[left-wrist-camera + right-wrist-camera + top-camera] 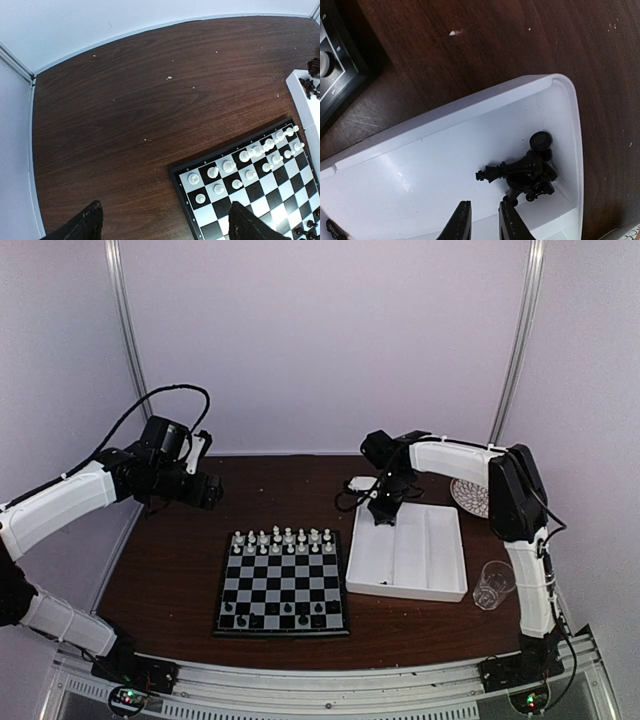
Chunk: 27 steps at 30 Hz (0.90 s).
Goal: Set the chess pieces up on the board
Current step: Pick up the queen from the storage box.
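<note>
Nearest me, the board (282, 585) lies flat on the worktop (170, 580). A few black men (285, 608) stand along its near rank with gaps between them, and the white men (282, 540) fill its two far ranks. So black is what's wanted, and the spare ones lie in the white tray (405, 590) just right of the board.

My left claw (165, 209) hangs spread wide and empty above the worktop, off the board's far left corner. My right claw (483, 210) is down in the tray's far left corner. Its fingers are set to a narrow slot with nothing in it, just beside a tangled heap of black pieces (527, 172).

I'd go for the piece jutting out of the heap and straddle its stem squarely. I'd close gently so its neighbours neither scatter nor ride up with it, then lift straight before crossing to the board.
</note>
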{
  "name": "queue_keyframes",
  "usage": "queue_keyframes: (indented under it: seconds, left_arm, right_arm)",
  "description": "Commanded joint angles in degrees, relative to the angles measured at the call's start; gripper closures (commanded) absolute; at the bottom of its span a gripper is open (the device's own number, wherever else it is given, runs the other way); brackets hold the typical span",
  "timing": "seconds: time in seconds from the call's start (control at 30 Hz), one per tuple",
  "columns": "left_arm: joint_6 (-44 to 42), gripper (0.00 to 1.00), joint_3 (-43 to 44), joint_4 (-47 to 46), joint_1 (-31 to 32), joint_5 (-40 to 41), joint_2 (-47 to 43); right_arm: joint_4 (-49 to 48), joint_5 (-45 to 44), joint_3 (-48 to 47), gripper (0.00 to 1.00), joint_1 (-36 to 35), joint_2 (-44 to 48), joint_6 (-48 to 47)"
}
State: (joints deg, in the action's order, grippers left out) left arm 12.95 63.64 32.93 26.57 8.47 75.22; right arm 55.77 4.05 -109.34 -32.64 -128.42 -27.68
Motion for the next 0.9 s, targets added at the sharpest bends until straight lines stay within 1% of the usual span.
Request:
queue_keyframes:
  seconds: [0.0, 0.2, 0.87]
  left_arm:
    - [-0.1, 0.13, 1.4, -1.9, -0.1, -1.2, -0.8]
    - [-0.1, 0.13, 1.5, -1.9, -0.1, -1.9, -0.8]
    - [-0.3, 0.13, 1.6, -1.9, -0.1, -2.1, -0.6]
  right_arm:
    - [-1.0, -1.6, -3.5, 0.76, 1.0, -1.1, 1.9]
    - [-0.2, -2.4, -5.5, 0.76, 1.8, -3.8, 2.4]
    - [2.2, -3.8, -6.3, 0.79, 2.7, -7.5, 7.6]
